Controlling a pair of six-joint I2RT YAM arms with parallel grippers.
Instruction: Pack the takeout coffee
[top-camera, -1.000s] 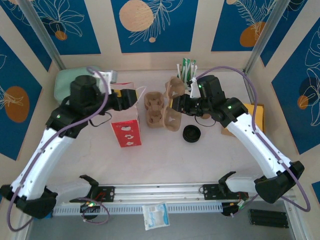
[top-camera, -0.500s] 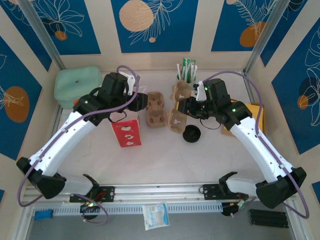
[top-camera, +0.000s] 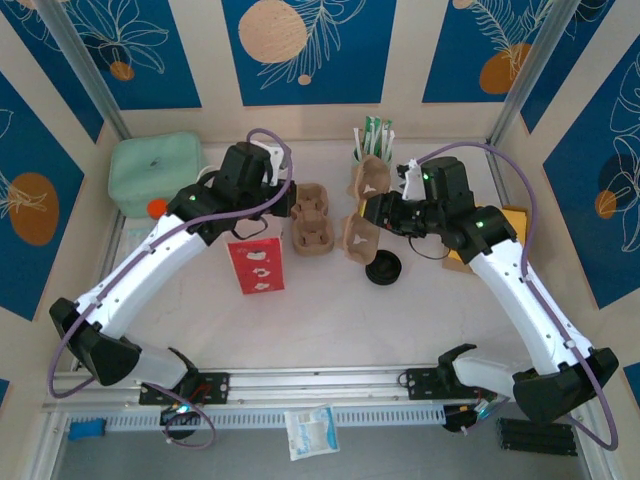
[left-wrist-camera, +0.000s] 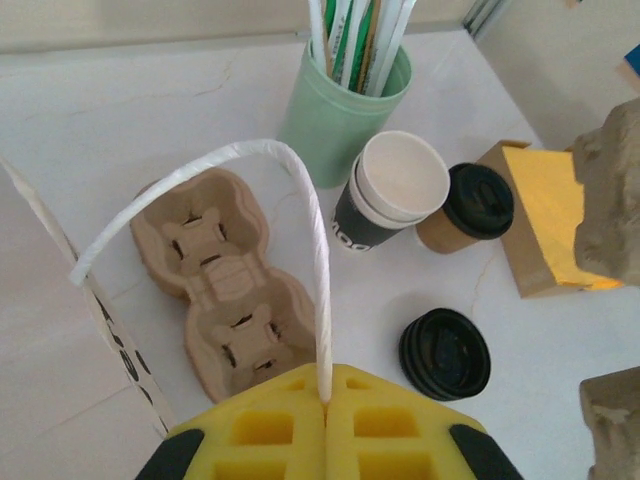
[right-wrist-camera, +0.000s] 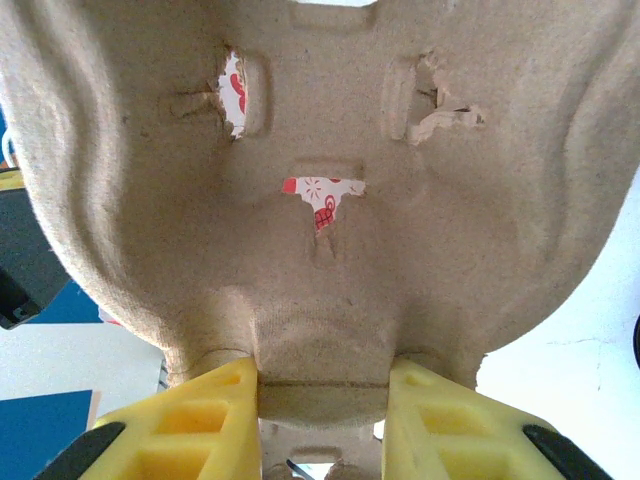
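Top view: the left gripper (top-camera: 280, 195) reaches over a red paper bag (top-camera: 255, 265) that stands upright on the white table (top-camera: 330, 320). This is probably to lift the bag's handle and keep its mouth open for packing. The right gripper (top-camera: 372, 212) holds a pulp cup carrier (top-camera: 358, 238) tilted in the air, apparently ready to go into the bag. A second carrier (top-camera: 310, 215) lies flat between the two arms. A loose black lid (top-camera: 383, 268) rests just below the raised carrier.

Left wrist view: the left gripper (left-wrist-camera: 325, 395) is pinched closed on the bag's white twisted handle (left-wrist-camera: 300, 190), which arches up from between the yellow fingers. Beyond it stands the takeout coffee (left-wrist-camera: 470, 205), a small tan-brown paper cup capped with a round black lid. It sits upright on the table, just beside a black-sided cup (left-wrist-camera: 390, 195) and near a mint-green cup of sticks (left-wrist-camera: 345, 105). Neither gripper touches it.

Right wrist view: the right gripper (right-wrist-camera: 320, 395) clamps the narrow middle of the pulp cup carrier (right-wrist-camera: 320, 200). Red bag print shows through the carrier's slits.
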